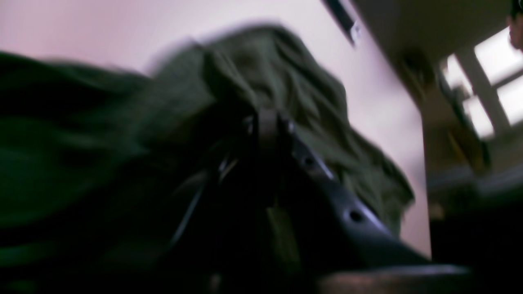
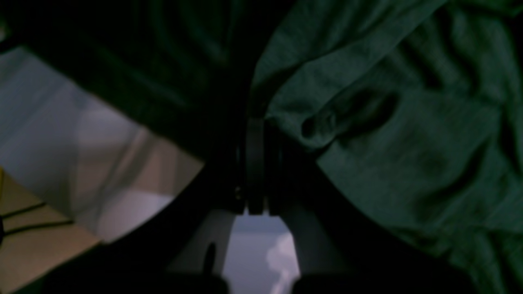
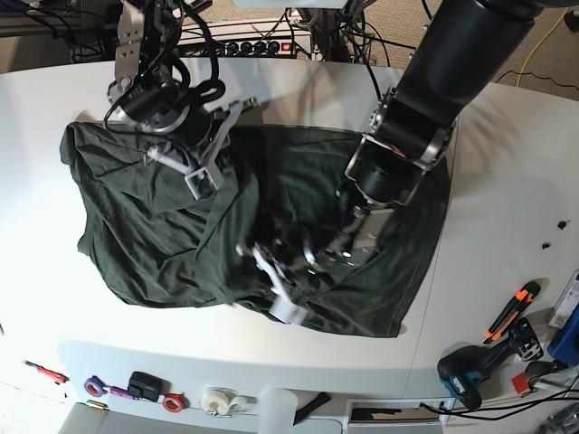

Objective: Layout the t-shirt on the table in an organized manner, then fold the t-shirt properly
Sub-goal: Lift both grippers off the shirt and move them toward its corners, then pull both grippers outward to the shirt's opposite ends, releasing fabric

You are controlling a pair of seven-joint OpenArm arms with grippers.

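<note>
Both my grippers are closed on cloth. My left gripper [image 1: 267,122] has its jaws pressed together with a fold of the shirt [image 3: 181,235] bunched right at the tips; in its wrist view the green cloth rises ahead of the jaws and spills off to both sides, blurred. From the base view that gripper [image 3: 280,271] sits low over the shirt's near middle, buried in wrinkles. My right gripper [image 2: 255,163] is also clamped narrow, with dark green fabric draped above and beside the jaws. From the base view it [image 3: 210,167] sits at the shirt's far part, cloth pulled up at it. Across the table [image 3: 507,163] the shirt lies crumpled, spread between my two arms, its near hem close to the table's front edge.
</note>
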